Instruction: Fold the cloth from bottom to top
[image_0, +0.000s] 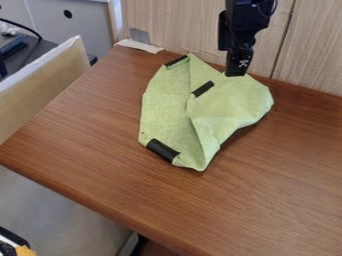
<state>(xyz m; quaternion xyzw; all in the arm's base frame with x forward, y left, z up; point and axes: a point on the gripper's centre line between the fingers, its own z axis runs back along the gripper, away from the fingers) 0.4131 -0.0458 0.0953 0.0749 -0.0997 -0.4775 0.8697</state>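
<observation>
The gripper (236, 70) hangs at the upper right of the cloth, its tip at or just over the cloth's upper edge; whether it touches is unclear. Light green cloth (230, 107) lies on the wooden table, partly folded, with its right part doubled over in a loose, raised flap. Black tape pieces mark it: one at the top corner, one near the middle by the flap's edge, and a larger one at the lower left corner. A pointed corner of cloth is at the bottom.
The brown table (87, 165) has its front edge running from left to lower middle. A wood-grain wall (180, 25) stands behind. Tape scraps (139, 46) lie at the table's back left corner, and a pale board (47, 85) is at the left.
</observation>
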